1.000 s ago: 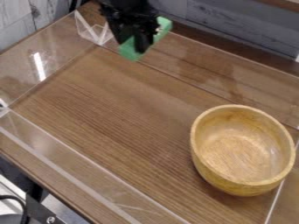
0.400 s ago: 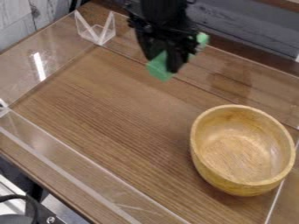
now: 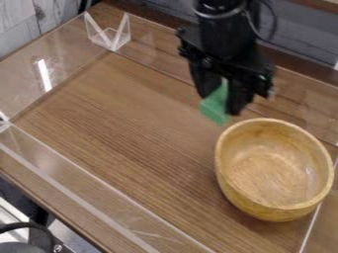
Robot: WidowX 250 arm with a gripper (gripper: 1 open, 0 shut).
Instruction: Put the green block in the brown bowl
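Fingers (image 3: 215, 100) grip green block (image 3: 216, 106); brown bowl (image 3: 274, 169) near.

The bowl (image 3: 274, 201) looks like pale wood, its thick rim smooth with a soft, satin sheen. The table (image 3: 113, 119) has a brown wood look, smooth and lightly glossy, with a pale reflection spread over its left part. The block (image 3: 215, 105) is plain, smooth and matt. The gripper (image 3: 222, 79) is dark and mostly matt. A cable (image 3: 24, 226) at the lower left has a smooth, black, plastic-like surface.
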